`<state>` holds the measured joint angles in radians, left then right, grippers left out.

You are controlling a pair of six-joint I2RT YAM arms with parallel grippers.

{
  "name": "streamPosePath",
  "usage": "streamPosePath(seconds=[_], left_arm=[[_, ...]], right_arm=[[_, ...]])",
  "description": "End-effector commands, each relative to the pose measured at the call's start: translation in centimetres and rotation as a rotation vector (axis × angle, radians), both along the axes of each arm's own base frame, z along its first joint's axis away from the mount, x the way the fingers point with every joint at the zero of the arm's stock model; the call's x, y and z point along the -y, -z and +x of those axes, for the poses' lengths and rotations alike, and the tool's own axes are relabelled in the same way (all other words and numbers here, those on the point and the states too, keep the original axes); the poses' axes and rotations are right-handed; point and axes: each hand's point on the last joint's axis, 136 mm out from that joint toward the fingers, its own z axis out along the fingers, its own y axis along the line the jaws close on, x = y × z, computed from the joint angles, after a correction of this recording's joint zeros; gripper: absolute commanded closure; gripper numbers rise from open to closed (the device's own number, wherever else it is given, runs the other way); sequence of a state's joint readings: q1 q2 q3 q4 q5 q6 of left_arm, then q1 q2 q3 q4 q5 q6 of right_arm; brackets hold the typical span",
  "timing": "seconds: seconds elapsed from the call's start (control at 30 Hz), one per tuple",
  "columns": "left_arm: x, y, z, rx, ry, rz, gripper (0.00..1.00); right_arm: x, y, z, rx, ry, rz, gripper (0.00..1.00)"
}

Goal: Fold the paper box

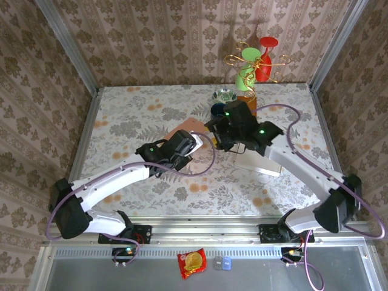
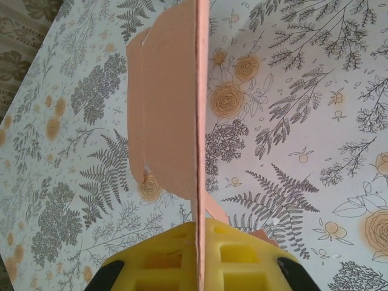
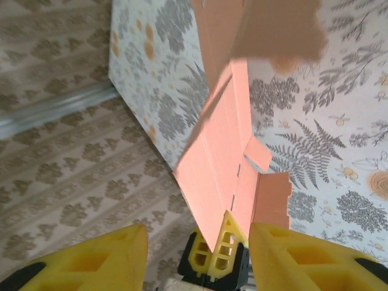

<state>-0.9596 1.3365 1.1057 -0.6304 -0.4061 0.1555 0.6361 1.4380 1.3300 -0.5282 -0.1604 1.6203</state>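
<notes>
Salmon-pink cardboard box blank (image 2: 173, 109), largely flat, is pinched at its 6 o'clock edge by the left fingers (image 2: 242, 257); right fingers (image 3: 297, 254) gape empty, so folding seems barely begun.

- A table covered in pale cloth printed with grey ferns and orange flowers (image 1: 133, 115) spreads beneath both pairs of jaws.
- Beige damask wallpaper (image 1: 170, 42) rises beyond the jaws and to either side of them.
- Grey metal corner posts (image 1: 66, 43) slant up past the jaws.
- A silver metal rail (image 1: 206, 239) runs along the table's near edge.
</notes>
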Motion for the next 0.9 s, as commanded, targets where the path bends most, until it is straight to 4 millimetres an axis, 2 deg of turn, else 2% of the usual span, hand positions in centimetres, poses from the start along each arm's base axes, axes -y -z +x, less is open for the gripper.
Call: streamPosePath(seconds=[0.0,0.23,0.4,0.53,0.57,0.6,0.63,0.7,0.8,0.87], left_arm=[[0.1,-0.7,-0.1,-0.024,-0.007,-0.018,1.00],[0.2,-1.5,0.2,-0.012,-0.018,-0.031,1.00],[0.2,-1.6,0.3,-0.010,-0.022,-0.036,1.00],[0.2,-2.2,0.4,0.008,-0.032,-0.052,1.00],[0.0,-2.6,0.5,0.020,-0.044,-0.065,0.88],[-0.1,-3.1,0.6,0.032,-0.058,-0.080,0.70],[-0.2,-3.6,0.6,0.043,-0.068,-0.104,0.59],[-0.6,-4.5,0.4,0.053,-0.087,-0.162,0.47],[-1.4,-5.4,-0.2,0.049,-0.130,-0.272,0.23],[-1.8,-5.6,-0.9,0.025,-0.153,-0.329,0.14]], right_arm=[[-1.4,-0.6,1.4,0.027,0.000,-0.003,0.51],[-2.1,1.7,1.5,-0.042,-0.020,-0.035,0.64],[-2.2,2.5,1.5,-0.065,-0.021,-0.042,0.79],[-2.1,2.9,1.5,-0.080,-0.012,-0.040,0.98],[-2.0,2.9,1.5,-0.084,-0.002,-0.032,1.00],[-1.9,2.9,1.4,-0.091,0.009,-0.026,1.00],[-2.0,2.2,1.8,-0.071,0.021,-0.001,1.00],[-1.7,1.6,1.9,-0.078,0.046,0.023,1.00],[-0.8,0.7,2.2,-0.093,0.103,0.066,1.00],[-0.2,0.0,2.5,-0.104,0.148,0.097,1.00]])
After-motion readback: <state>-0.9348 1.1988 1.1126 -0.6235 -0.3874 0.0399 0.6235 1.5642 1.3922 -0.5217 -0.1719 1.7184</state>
